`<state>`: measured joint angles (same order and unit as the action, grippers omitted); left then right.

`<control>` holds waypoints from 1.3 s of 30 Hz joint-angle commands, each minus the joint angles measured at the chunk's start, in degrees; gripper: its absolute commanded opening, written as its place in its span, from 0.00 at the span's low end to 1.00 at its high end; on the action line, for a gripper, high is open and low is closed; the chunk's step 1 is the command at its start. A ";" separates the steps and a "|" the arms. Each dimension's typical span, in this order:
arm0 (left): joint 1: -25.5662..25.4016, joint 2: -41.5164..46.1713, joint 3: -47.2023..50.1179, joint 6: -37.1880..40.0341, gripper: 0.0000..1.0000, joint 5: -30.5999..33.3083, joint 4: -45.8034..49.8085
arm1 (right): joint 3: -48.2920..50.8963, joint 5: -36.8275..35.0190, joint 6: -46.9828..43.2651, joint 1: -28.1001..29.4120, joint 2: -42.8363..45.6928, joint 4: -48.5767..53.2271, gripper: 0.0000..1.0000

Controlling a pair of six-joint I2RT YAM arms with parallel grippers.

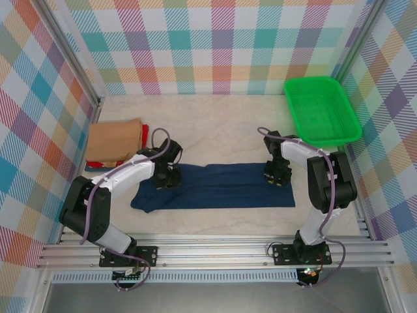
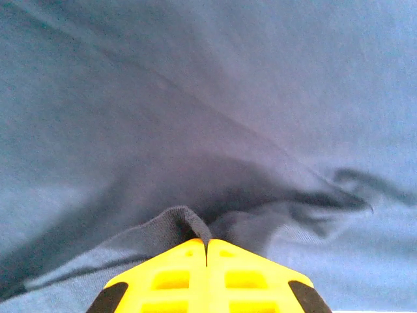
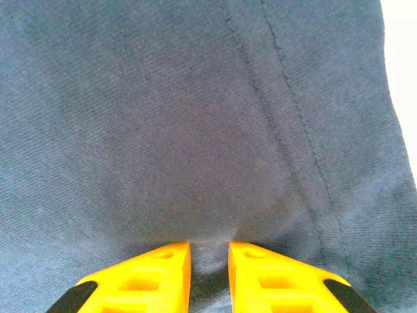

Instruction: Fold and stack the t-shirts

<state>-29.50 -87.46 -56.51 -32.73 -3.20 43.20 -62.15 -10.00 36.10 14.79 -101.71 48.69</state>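
The navy t-shirt (image 1: 215, 187) lies folded into one long, narrow band flat on the counter (image 1: 221, 130), to the left of the green basket (image 1: 319, 107) and closer to the arms' bases than it is; the band's right end stops just short of the basket's near left corner, apart from it. Its left end, the one farthest from the basket, flares out unevenly. A double line of stitching runs down the cloth in the right wrist view, and the pale counter shows past the shirt's edge there. The left hand (image 1: 168, 177) is down on the band's end far from the basket; in its own camera the left hand (image 2: 206, 242) has its yellow fingers pressed together, pinching a small ridge of navy cloth at their tips, with creases running away to the right. The right hand (image 1: 277, 175) is down on the end nearest the basket; seen close, the right hand (image 3: 208, 246) has its fingers set a narrow gap apart, and a pucker of the shirt rises between them, so it is pinching the cloth. Across the counter from the basket, against the left wall, sits a folded tan t-shirt (image 1: 114, 141) on top of a red t-shirt (image 1: 145, 135). The basket itself stands in the far right corner.
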 commanded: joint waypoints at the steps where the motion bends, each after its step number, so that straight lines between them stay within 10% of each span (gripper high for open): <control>1: -4.16 -0.11 -1.36 0.28 0.00 -0.80 4.09 | -0.78 -0.72 -1.03 -0.28 -1.08 2.42 0.22; 23: -18.92 -13.25 -8.87 9.21 0.01 11.56 12.45 | -2.89 0.94 -1.26 -0.28 -2.78 3.94 0.22; 28: -18.92 -10.21 -11.03 7.48 0.53 13.94 14.13 | -2.98 0.80 -1.63 -0.33 -2.21 4.22 0.22; 33: -14.95 1.23 -8.20 -5.06 0.59 16.69 19.12 | -3.39 0.24 -2.36 -0.29 -1.67 4.58 0.22; 39: 1.07 16.72 5.97 -26.78 0.66 9.04 20.97 | -3.81 0.83 -2.95 -0.21 -1.47 4.15 0.22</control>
<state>-33.63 -74.04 -56.64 -46.17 9.61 59.40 -64.58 -9.76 34.30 14.70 -103.44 51.29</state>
